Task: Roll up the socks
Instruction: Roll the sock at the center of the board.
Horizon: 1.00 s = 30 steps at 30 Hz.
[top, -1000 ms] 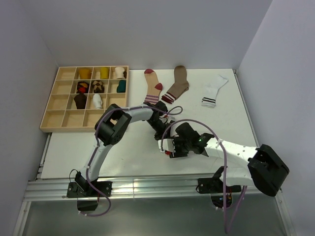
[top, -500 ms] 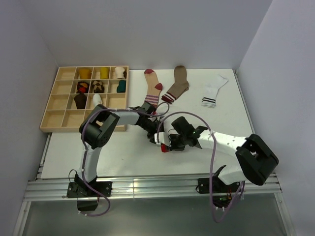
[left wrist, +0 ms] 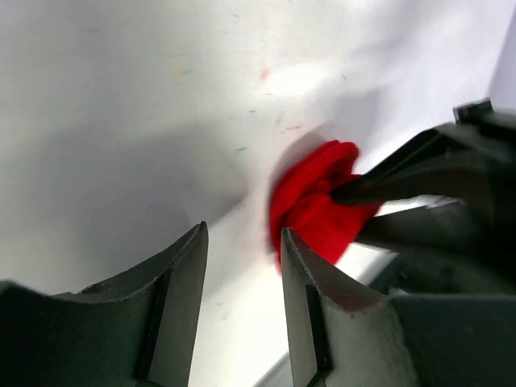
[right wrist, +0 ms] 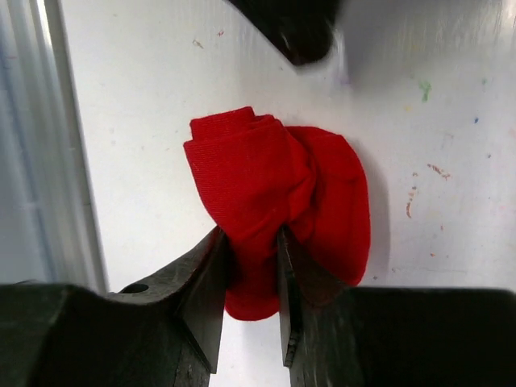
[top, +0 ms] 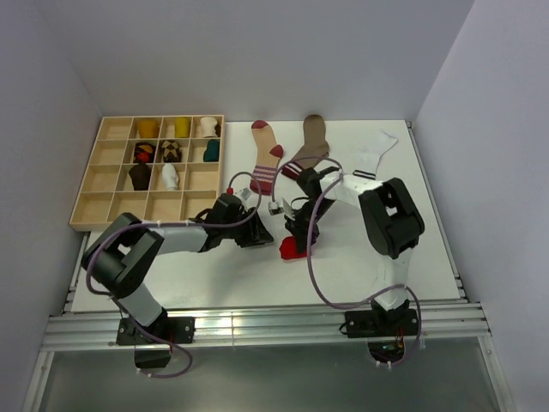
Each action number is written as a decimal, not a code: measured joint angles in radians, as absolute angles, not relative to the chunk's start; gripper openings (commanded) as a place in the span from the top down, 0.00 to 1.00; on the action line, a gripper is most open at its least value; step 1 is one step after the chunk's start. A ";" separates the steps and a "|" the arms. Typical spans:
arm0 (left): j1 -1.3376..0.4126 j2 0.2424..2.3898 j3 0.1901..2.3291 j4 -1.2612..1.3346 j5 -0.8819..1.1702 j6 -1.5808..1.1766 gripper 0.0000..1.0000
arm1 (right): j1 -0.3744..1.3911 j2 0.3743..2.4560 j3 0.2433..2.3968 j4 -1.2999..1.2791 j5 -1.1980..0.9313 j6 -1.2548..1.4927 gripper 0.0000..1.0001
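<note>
Seen from above, a white counter (top: 214, 275) fills the scene, with two robot arms reaching in from its near edge. A bunched red sock (top: 294, 250) lies near the middle of the counter, slightly toward the near side.

The right fingers (top: 299, 233) come down on it from the far side. They are closed on a fold of the red fabric, which is pinched between them in the right wrist view. The rest of the sock bulges out beyond the tips in soft, rounded folds and rests on the counter.

The left fingers (top: 257, 238) sit low over the counter just to the left of the red sock. They stand apart and hold nothing (bare counter shows in the gap in the left wrist view). The sock lies just past one fingertip; whether it touches is unclear.

Three flat socks lie close to the arms along the far side:
- a cream sock (top: 267, 153) with dark red heel and toe
- a brown sock (top: 310, 148) with a striped cuff
- a white sock (top: 371, 160) with dark bands

A wooden tray (top: 116, 182) of square compartments sits at the far left. Rolled socks (top: 171, 151) fill several of its farther compartments.
</note>
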State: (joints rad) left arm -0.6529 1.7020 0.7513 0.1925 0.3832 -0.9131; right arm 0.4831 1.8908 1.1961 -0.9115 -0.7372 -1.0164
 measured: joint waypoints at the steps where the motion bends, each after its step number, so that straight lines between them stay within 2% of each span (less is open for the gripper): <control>1: -0.662 1.669 0.714 0.221 0.332 -0.907 0.53 | 0.471 1.928 1.234 -0.957 -0.755 -1.020 0.75; 5: -0.732 1.581 0.664 0.243 0.140 -0.830 0.52 | 0.445 2.036 1.342 -1.084 -0.789 -1.017 0.75; 9: -0.893 1.528 0.670 0.260 -0.062 -0.684 0.48 | 0.435 2.102 1.412 -1.165 -0.795 -0.998 0.74; 15: -1.023 1.554 0.738 0.260 -0.184 -0.453 0.47 | 0.434 2.138 1.444 -1.213 -0.786 -0.956 0.74; 21: -1.039 1.624 0.789 0.263 -0.168 -0.310 0.45 | 0.434 2.148 1.448 -1.233 -0.775 -0.931 0.74; 30: -1.005 1.668 0.814 0.258 0.020 -0.252 0.44 | 0.433 2.164 1.465 -1.252 -0.764 -0.904 0.74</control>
State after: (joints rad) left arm -1.0050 1.6680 0.8143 0.2581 0.0196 -0.2520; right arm 0.4328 2.1643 1.4647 -1.2522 -0.7639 -0.9043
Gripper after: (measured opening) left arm 0.554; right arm 0.332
